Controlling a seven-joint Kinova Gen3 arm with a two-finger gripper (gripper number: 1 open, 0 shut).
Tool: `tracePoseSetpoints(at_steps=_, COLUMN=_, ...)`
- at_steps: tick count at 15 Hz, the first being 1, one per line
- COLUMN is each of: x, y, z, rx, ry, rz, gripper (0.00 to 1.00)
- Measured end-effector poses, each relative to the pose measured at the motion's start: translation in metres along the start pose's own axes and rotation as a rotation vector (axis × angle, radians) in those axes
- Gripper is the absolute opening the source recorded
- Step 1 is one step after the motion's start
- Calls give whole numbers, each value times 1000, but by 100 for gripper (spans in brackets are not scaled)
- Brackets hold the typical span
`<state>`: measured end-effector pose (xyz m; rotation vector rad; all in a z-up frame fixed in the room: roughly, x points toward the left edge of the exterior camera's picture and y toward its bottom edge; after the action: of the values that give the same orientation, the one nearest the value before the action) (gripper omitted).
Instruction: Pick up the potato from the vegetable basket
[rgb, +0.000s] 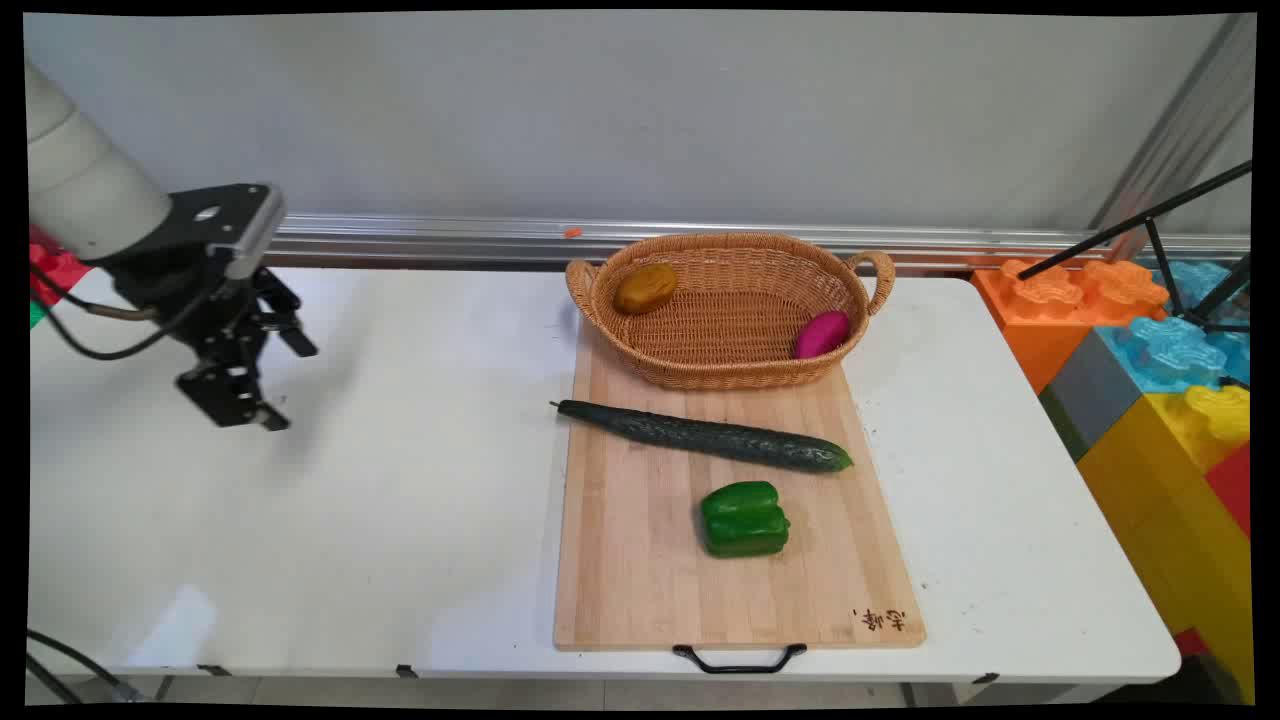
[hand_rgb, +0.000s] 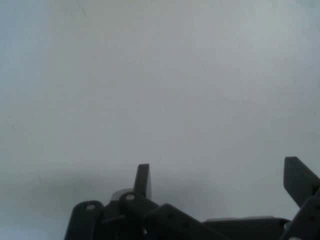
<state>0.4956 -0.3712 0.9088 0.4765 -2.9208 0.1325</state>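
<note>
The gripper (rgb: 285, 385) hangs empty, fingers spread, over bare table (rgb: 400, 480) at the left, well apart from the cucumber (rgb: 705, 437) on the cutting board (rgb: 640, 570); a careless descent here risks striking the tabletop.

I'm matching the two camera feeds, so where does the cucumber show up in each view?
Main view: the cucumber lies across the cutting board, between the basket and the green pepper.
Hand view: not in it; only bare white table beyond the gripper.
Shared landmark: the open gripper over the table's left part.
</note>
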Motion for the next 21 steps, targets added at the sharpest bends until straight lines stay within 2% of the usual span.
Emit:
tracePoseSetpoints(at_steps=5, x=48, y=-9, z=13, rx=76, ry=118, rz=-25, gripper=100)
tracePoseSetpoints(at_steps=8, x=100, y=-14, z=14, rx=155, ry=192, rz=-31, gripper=100)
tracePoseSetpoints(at_steps=12, x=184, y=-21, z=8, rx=291, ry=277, rz=-37, gripper=100)
tracePoseSetpoints(at_steps=16, x=248, y=-38, z=18, rx=381, ry=324, rz=-83, gripper=100)
tracePoseSetpoints(at_steps=18, x=266, y=-50, z=31, rx=404, ry=330, rz=-118, gripper=100)
tracePoseSetpoints(at_steps=21, x=279, y=-70, z=54, rx=424, ry=320, rz=-177, gripper=100)
